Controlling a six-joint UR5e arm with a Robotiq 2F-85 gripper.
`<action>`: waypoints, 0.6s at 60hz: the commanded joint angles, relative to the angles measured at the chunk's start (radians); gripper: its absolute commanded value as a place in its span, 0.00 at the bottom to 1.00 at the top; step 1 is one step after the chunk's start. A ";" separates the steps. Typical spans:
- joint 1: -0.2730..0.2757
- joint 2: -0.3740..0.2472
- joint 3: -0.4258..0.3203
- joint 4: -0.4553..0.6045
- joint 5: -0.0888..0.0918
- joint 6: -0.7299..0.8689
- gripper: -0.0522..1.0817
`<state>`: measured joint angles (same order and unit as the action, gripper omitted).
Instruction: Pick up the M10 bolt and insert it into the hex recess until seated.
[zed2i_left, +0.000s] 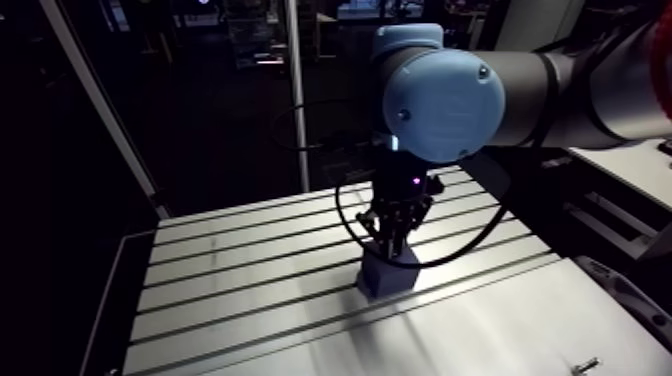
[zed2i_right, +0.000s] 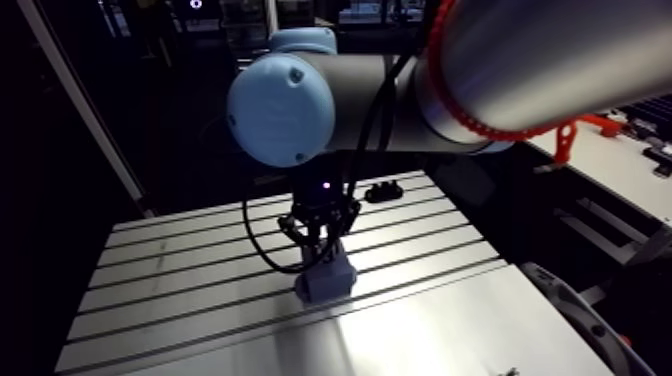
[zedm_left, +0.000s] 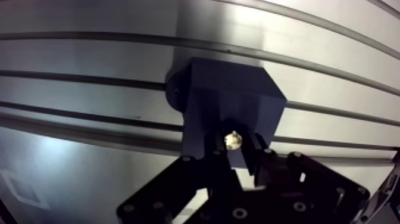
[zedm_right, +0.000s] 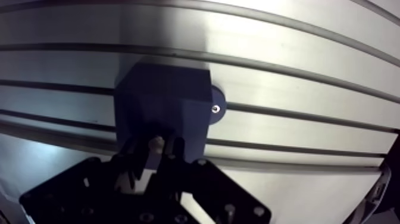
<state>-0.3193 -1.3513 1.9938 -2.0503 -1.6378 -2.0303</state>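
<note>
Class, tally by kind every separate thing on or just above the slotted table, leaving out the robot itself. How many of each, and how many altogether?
Blue block: 1
Bolt: 1
Small metal part: 1
Black part: 1
Total: 4

Legible text, labels, brand names, numbers and signs: none in either the arm view or the wrist view. Surfaces checked: dark blue block (zedm_left: 229, 101), slotted table (zed2i_left: 250, 250), light-blue joint cap (zed2i_left: 445, 90). None shows a readable marking.
</note>
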 joint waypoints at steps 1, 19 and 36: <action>0.000 -0.001 0.001 0.000 0.000 0.000 0.65; 0.000 -0.002 0.001 0.000 0.002 -0.005 0.66; -0.001 -0.002 0.000 0.002 0.000 -0.025 0.66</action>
<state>-0.3201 -1.3534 1.9949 -2.0496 -1.6373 -2.0372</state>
